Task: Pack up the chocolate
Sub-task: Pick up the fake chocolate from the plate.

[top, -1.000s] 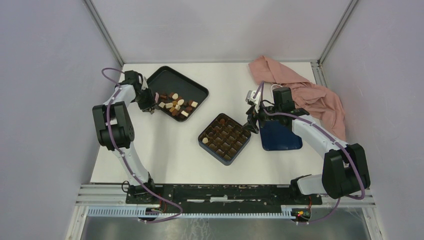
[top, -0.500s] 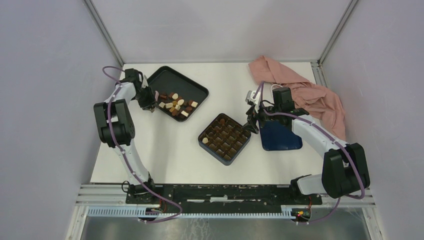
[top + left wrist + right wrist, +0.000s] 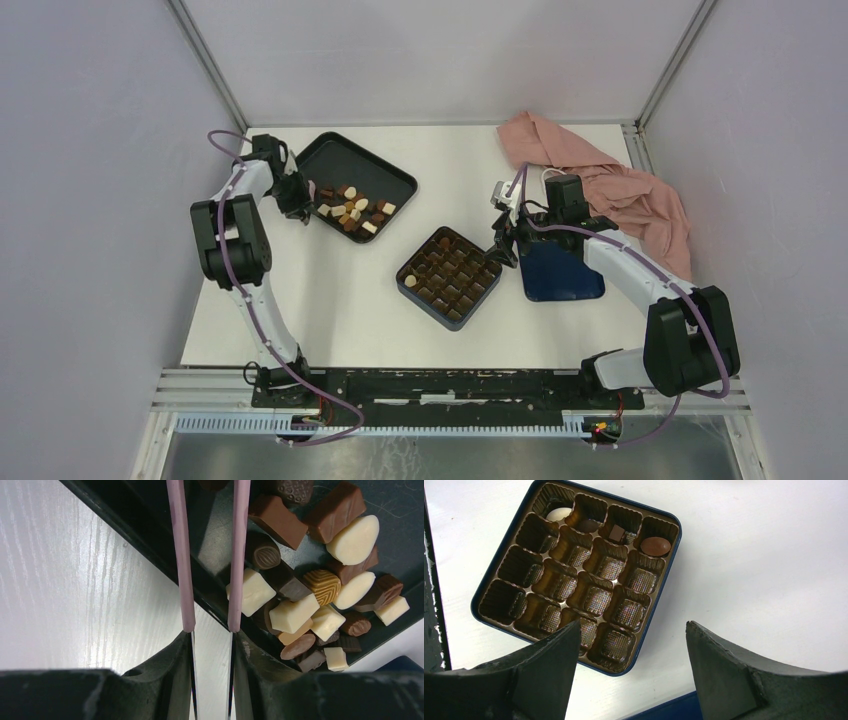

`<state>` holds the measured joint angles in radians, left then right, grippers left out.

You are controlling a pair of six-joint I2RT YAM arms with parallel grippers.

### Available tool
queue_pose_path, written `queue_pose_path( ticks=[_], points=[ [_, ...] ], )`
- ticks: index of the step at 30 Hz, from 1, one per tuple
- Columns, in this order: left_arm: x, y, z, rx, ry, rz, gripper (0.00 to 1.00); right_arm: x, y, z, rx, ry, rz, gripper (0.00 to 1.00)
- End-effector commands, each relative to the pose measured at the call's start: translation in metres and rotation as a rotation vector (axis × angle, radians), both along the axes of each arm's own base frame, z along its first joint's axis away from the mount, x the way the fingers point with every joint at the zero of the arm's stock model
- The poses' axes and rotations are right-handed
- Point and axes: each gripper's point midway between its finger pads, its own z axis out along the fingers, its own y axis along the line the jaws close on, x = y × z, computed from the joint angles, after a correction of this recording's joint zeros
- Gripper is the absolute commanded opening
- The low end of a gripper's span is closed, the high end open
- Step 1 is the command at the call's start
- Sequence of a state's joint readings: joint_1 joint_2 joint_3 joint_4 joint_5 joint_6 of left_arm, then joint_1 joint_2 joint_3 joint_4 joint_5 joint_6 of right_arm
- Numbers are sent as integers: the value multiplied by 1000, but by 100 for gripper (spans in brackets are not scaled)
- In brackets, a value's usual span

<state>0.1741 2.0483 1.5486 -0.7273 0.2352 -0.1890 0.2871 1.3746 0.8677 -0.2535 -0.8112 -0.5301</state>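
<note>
The chocolate [image 3: 352, 212] lies as a heap of dark, light brown and cream-white pieces in a black tray [image 3: 340, 160]; the heap fills the right of the left wrist view [image 3: 300, 595]. My left gripper [image 3: 300, 203] is at the tray's left rim. Its thin pink fingers [image 3: 178, 555] reach over the rim into the tray [image 3: 400, 510], a little apart, with their tips out of frame. A dark blue box [image 3: 449, 278] with a brown grid insert holds a few pieces in its far row [image 3: 589, 575]. My right gripper [image 3: 503, 245] hovers just right of the box, wide open and empty [image 3: 632, 627].
A dark blue lid [image 3: 560, 272] lies flat right of the box, under the right arm. A crumpled pink cloth [image 3: 600, 175] covers the back right corner. Grey walls close the table on three sides.
My left gripper has shifted slightly toward the back along the tray's left rim. The right arm and the box have not moved.
</note>
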Motion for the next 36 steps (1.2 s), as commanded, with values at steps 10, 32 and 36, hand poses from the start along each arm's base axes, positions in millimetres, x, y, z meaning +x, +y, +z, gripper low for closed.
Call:
queue_pose_path(
  ticks=[10, 32, 36],
  points=[
    [8, 1, 11, 67, 11, -53, 39, 11, 4, 22, 21, -73, 19, 82],
    [9, -1, 12, 54, 16, -60, 21, 11, 4, 22, 20, -76, 19, 82],
    [11, -1, 21, 54, -7, -58, 9, 11, 4, 21, 19, -75, 19, 82]
  ],
)
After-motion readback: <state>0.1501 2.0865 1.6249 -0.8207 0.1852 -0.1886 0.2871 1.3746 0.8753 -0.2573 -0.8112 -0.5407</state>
